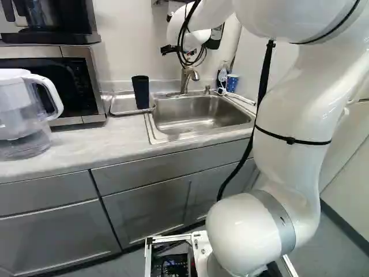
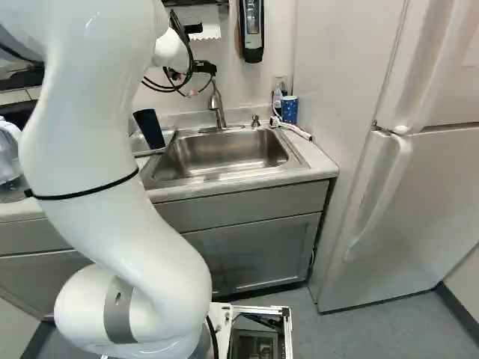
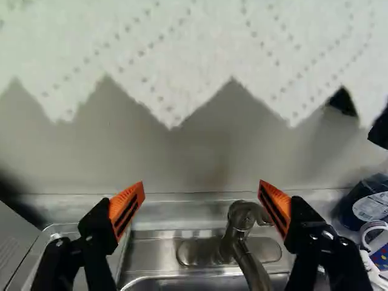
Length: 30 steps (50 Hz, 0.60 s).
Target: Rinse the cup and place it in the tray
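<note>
Left base view: behind arm [image 1: 294, 109], on its left, facing ahead, slightly down over bench [image 1: 86, 144]. Right base view: behind arm, on its right, likewise; both share sink [image 2: 224, 158]. Wrist view: nearer, along fingers [image 3: 126, 207] toward paper towel [image 3: 200, 48] and wall [image 3: 200, 157]; faucet [image 3: 250, 264] in all three.

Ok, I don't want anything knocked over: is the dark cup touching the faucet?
Apart. In the left base view, a strip of wall shows between the cup and the faucet.
</note>
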### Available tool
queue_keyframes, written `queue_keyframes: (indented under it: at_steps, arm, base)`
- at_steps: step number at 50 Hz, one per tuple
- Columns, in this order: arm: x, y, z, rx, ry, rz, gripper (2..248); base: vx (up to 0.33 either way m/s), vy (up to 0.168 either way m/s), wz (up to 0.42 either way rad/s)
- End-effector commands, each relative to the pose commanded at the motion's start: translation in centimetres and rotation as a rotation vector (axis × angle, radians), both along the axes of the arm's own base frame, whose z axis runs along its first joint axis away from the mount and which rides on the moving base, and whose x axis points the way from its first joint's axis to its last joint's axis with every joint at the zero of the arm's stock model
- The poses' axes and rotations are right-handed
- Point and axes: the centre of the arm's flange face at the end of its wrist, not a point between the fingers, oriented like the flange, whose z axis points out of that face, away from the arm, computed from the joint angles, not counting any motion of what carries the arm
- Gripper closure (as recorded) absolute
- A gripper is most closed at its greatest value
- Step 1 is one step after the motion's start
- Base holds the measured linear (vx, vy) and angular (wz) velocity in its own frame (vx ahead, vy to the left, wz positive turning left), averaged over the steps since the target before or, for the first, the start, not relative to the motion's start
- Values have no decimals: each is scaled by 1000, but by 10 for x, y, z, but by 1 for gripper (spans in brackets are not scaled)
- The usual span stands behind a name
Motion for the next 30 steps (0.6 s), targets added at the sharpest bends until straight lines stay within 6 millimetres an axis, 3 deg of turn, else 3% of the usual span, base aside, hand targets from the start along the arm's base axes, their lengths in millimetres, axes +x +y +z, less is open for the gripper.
queue_keyframes:
  at_steps: [30]
  arm:
    - [-2,0,-6,-12,75,-1,3]
  base:
    - [0,0,0]
